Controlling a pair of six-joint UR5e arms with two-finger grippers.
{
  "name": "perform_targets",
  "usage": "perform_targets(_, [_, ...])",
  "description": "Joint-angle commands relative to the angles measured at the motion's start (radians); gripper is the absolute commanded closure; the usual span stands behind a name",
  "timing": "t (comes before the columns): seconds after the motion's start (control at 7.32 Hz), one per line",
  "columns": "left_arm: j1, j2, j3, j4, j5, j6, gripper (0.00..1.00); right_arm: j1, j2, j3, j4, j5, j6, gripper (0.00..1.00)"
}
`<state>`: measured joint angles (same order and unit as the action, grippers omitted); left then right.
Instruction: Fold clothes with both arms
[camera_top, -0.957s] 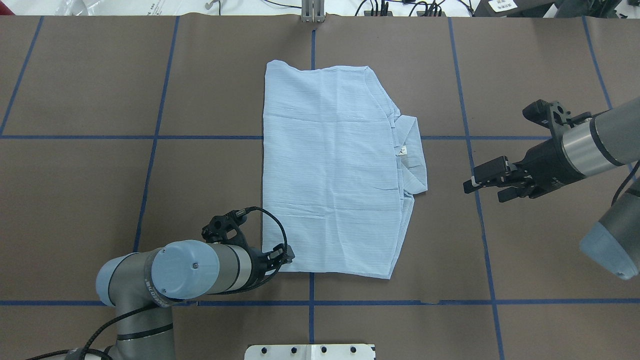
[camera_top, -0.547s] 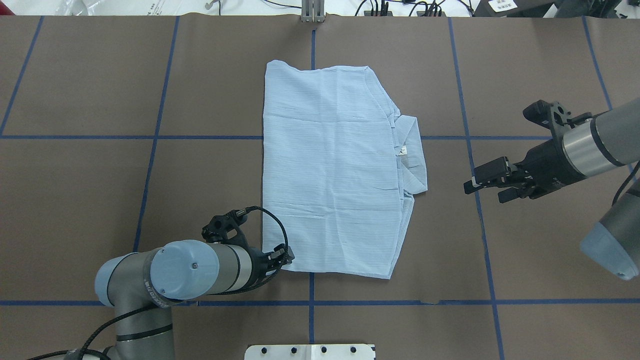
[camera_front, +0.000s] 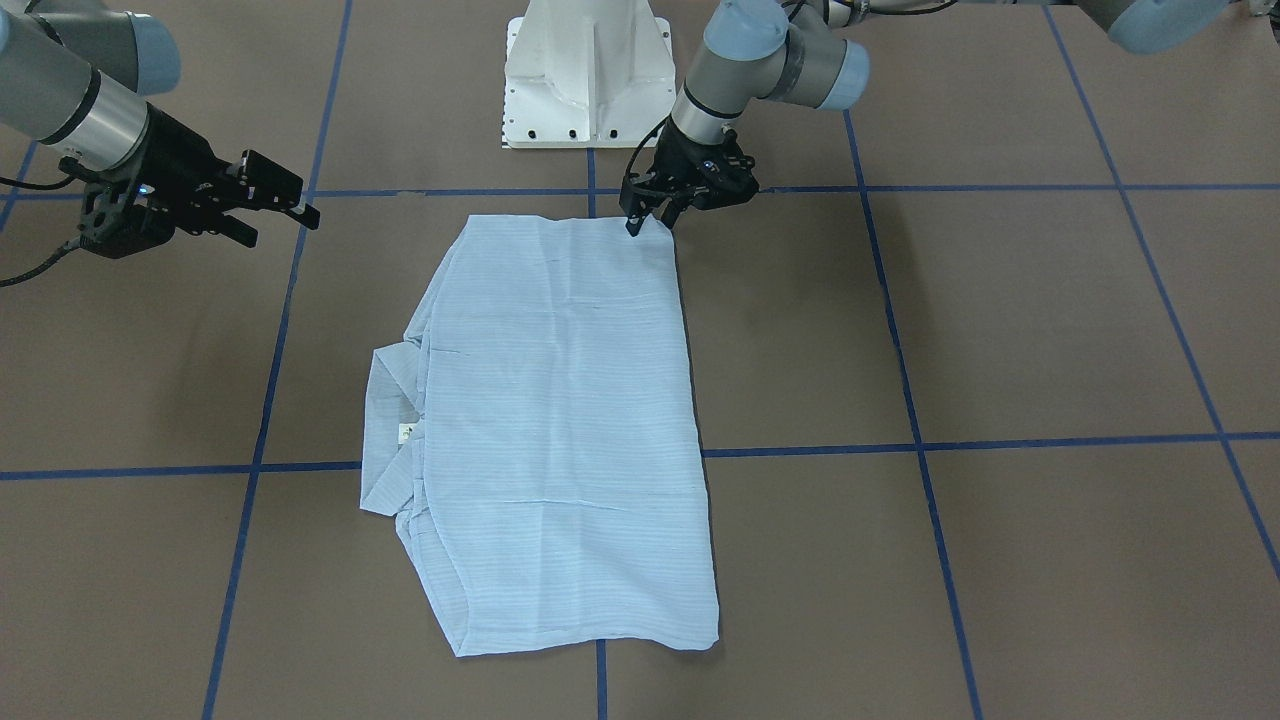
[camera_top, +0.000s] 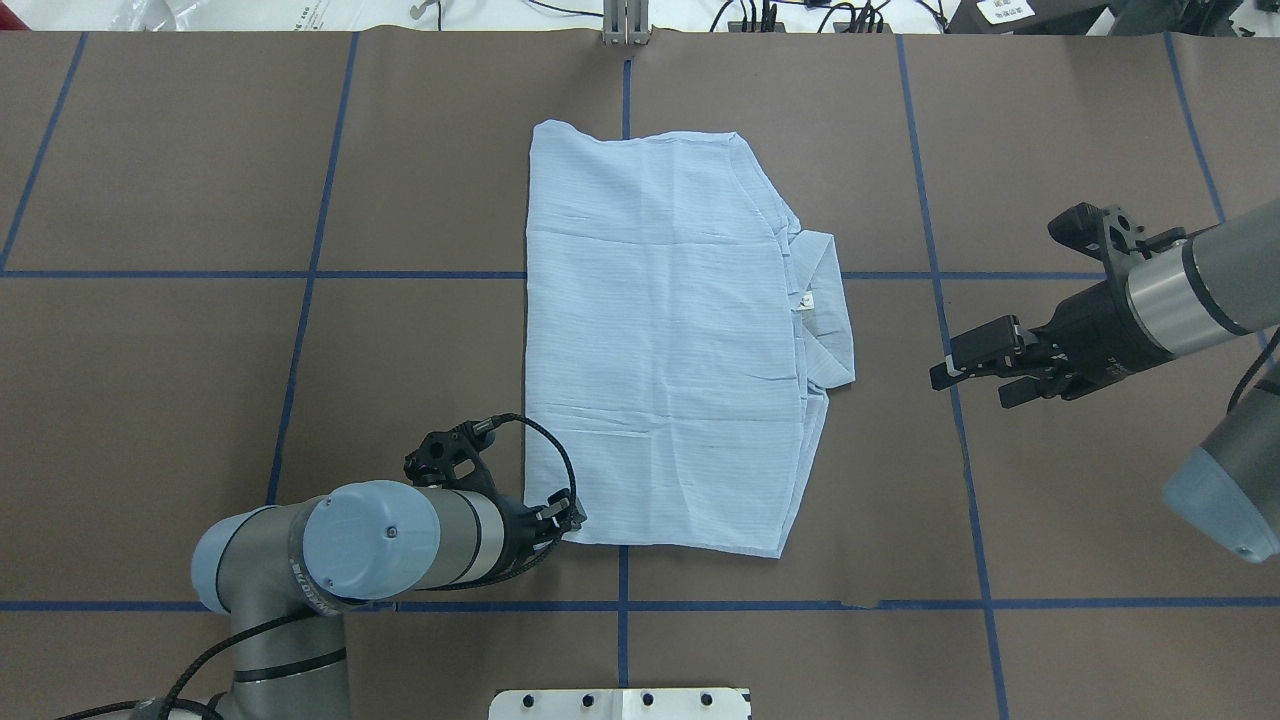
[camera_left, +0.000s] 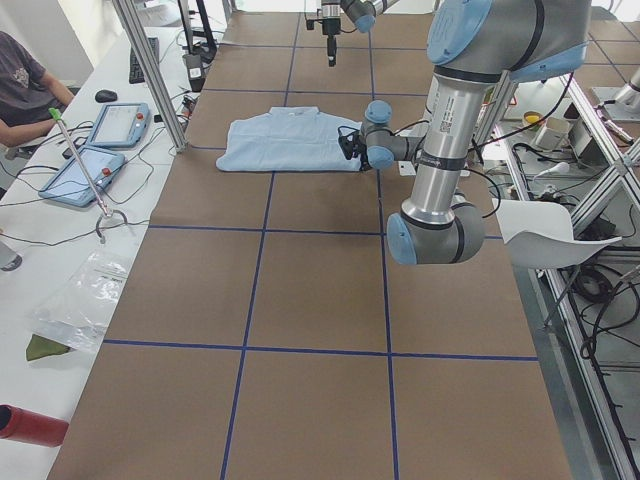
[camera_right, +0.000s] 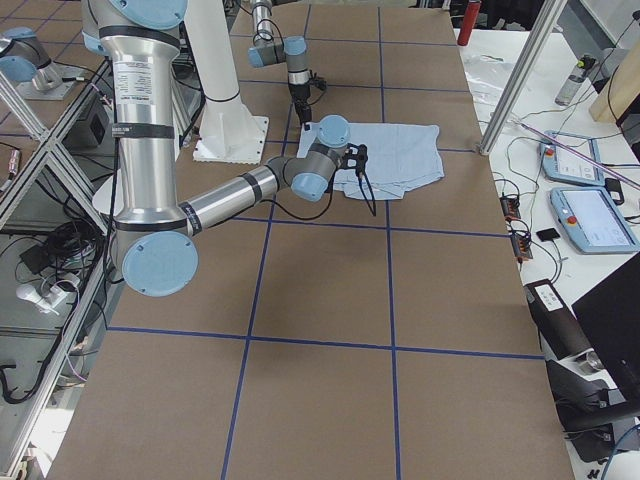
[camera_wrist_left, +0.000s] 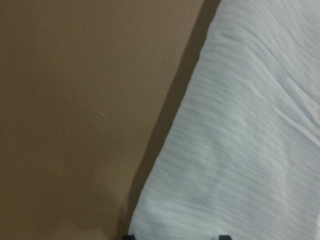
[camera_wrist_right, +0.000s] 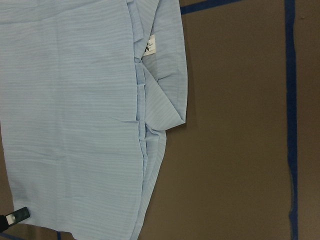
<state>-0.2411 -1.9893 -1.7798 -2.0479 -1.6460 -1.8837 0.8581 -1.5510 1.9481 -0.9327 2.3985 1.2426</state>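
Nearest the robot's base, the left gripper (camera_top: 572, 517) sits low at the near left corner of the pale blue striped shirt (camera_top: 660, 350). In the left wrist view its two dark fingertips (camera_wrist_left: 224, 237) show at the bottom edge, set somewhat apart, with the cloth's edge lying between them. The corner lies flat on the brown table (camera_top: 200, 400) and is not lifted, so the claw has no hold on it. From that corner the folded shirt stretches away from the robot as a flat, roughly oblong stack near the middle of the table, across one of the blue tape lines (camera_top: 300, 274). Its collar (camera_top: 828, 320) and small white neck label (camera_top: 806, 299) jut out on the robot's right side. Farther off on that side, well apart from the collar, the right gripper (camera_top: 968, 385) hangs above the table. Its fingers are spread wide, point toward the shirt and hold nothing. The shirt's far edge lies beyond both claws.
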Motion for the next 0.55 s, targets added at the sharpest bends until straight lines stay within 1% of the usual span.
perform_targets(0.0, [-0.001,0.001,0.003,0.0,0.0,0.0,0.35,-0.001,-0.001,0.0,0.0,-0.001,0.0,0.0])
perform_targets(0.14, [-0.001,0.001,0.003,0.0,0.0,0.0,0.35,-0.001,-0.001,0.0,0.0,-0.001,0.0,0.0])
perform_targets(0.27, [-0.001,0.001,0.003,0.0,0.0,0.0,0.38,-0.001,-0.001,0.0,0.0,-0.001,0.0,0.0])
perform_targets(0.41, [-0.001,0.001,0.003,0.0,0.0,0.0,0.48,-0.001,-0.001,0.0,0.0,-0.001,0.0,0.0])
